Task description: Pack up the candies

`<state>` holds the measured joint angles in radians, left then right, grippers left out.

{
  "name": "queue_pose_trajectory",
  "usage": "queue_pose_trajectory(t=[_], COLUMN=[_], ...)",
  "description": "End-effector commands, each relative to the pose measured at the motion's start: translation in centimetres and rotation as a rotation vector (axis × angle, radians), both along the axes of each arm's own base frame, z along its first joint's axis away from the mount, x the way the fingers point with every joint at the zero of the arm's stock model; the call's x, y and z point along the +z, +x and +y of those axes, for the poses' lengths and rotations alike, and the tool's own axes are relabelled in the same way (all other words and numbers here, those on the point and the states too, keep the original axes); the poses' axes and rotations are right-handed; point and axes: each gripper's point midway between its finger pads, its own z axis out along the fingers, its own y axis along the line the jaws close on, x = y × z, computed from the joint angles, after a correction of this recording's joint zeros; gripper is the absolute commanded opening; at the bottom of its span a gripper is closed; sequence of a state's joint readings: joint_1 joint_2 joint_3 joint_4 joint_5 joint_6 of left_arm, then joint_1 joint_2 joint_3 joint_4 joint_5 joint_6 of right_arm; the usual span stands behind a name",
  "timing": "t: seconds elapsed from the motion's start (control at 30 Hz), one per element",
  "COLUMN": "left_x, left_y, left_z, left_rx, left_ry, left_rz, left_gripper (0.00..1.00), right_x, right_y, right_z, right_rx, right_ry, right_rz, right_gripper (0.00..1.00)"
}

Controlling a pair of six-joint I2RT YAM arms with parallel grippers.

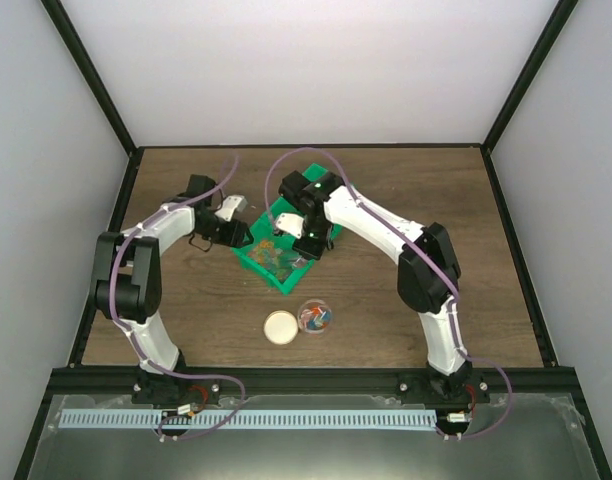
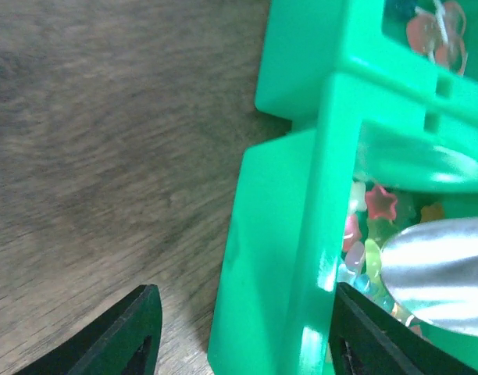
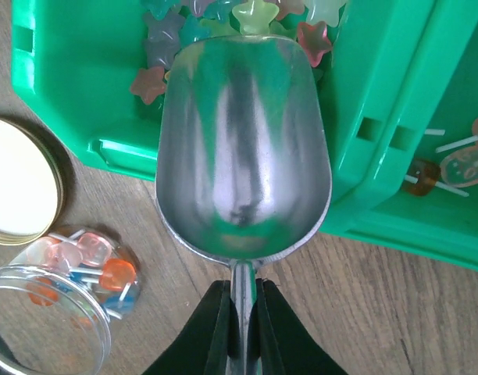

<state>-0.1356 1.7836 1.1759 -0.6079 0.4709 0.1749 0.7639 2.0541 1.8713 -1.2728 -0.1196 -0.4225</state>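
Right end effector [image 3: 243,295]: you have it pinched tight on the handle of the metal scoop [image 3: 243,148], whose empty bowl lies across the green tray's [image 3: 75,94] rim.
Left end effector [image 2: 243,316]: parted, one finger on each side of the tray's wall, with the outer finger [image 2: 133,336] clear of it.
Right wrist view only, not the left: clear jar [image 3: 51,312] and tan lid [image 3: 16,191] on the worktop [image 3: 379,312] beside the tray.
In your way: nothing.
Candies [image 3: 223,16]: small translucent stars in pink, green and orange, heaped inside the tray at the scoop's lip.
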Motion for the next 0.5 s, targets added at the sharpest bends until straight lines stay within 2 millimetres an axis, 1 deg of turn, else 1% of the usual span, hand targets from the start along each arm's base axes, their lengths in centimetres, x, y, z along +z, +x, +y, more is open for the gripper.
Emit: queue_pose_trajectory(t=[0.0,0.07,0.2,0.27,0.33,0.4,0.47], left_x=[0.5,0.5,0.3,-0.1,-0.2,0.1,0.3], left_y=[-0.4,-0.6,-1.9,-2.6,-2.9,-2.7,-2.4], left_z=[-0.1,-0.1,-1.3,-1.8,-2.2,-2.7,-3.3], left_rx=[0.017,0.025,0.002,-0.003,0.007,0.027,0.038], left_ry=[0.007,-0.001,-0.045,-0.054,-0.074,-0.103,-0.136], left_rz=[-0.020,-0.016,0.019,0.041,0.045,0.044,0.044], left_gripper=[0.57,0.52,0.42,0.42,0.42,0.42,0.46], right_x=[-0.5,-0.5,-0.9,-1.2,-1.3,-1.9,-2.5], right_y=[0.4,0.4,0.5,0.6,0.8,0.8,0.9], right_z=[-0.1,0.0,-0.4,-0.9,-1.6,-2.8,-4.3], right_rx=[0.064,0.089,0.118,0.117,0.101,0.083,0.061], right_ry=[-0.078,-0.086,-0.119,-0.134,-0.134,-0.152,-0.170], right_rz=[-0.045,-0.058,-0.073,-0.071,-0.059,-0.042,-0.018], right_gripper=[0.01,0.01,0.01,0.01,0.01,0.01,0.01])
